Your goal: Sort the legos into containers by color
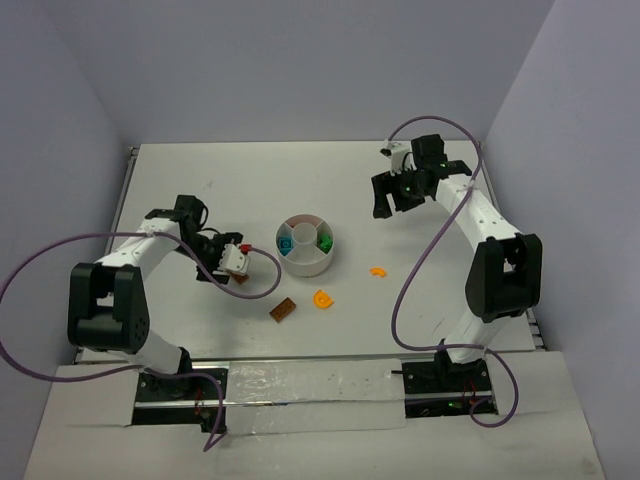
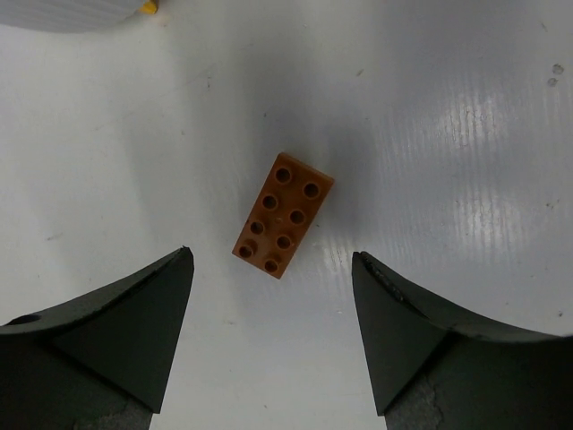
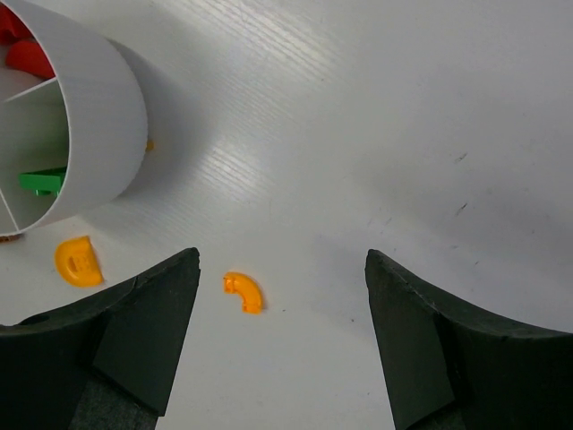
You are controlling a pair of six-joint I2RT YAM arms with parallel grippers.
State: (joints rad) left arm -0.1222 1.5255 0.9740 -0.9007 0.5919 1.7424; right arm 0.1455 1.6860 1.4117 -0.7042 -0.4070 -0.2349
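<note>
From where I sit the sort looks well under way but not finished: four pieces lie loose on the white desk, all on the near side of the round white plastic dish.

Nearest to me is the flat brown-orange rectangular plastic brick, near the dish and toward the left arm's side. The left gripper is over another brown brick, farther to the left, with its jaws apart. The brick lies flat just ahead of the two tips and touches neither, so nothing is held. I judge this to be the piece in hand.

Just beside the nearer brick, and closer to the dish, is the yellow-orange half-round plastic piece. The small yellow-orange plastic arc lies off the dish's right-arm side, apart from the wall.

In the dish itself, green pieces sit in a wedge on the right-arm side. A teal piece sits toward the left-arm side, though I cannot tell whether that is a wedge or the central well. The right wrist view also shows red pieces in another wedge. I see no brown or yellow-orange in any section, so those colours are what is left.

Beyond the dish, well apart from it, the right gripper hangs with its jaws spread and empty.
</note>
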